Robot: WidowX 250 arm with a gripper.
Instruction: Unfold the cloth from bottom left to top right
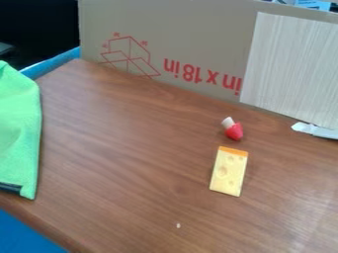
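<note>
From where I stand, the left side of the bright green, fuzzy cloth is cut off, so I can only see a part of it. I can't tell how big it is or how its folds go on that side. I can't tell how wide the pincer is open, or if it has hold of anything.

A white and grey thing on the right is cut off too, and I can't make out what it is. Up in the top left it is so dark that the shapes are hard to see.

The cloth is at the far left of the brown wooden surface. The part I see is tall, with a round top and a side that bends a bit. It looks mostly smooth, with soft bumps, and it comes down to a corner at the bottom. A dark strip runs along its low edge.

Well apart from it, on the right, is a flat yellow toy cheese with an orange end. Just behind that lies a little red and white toy. A big brown cardboard box with red marks stands at the back.
</note>
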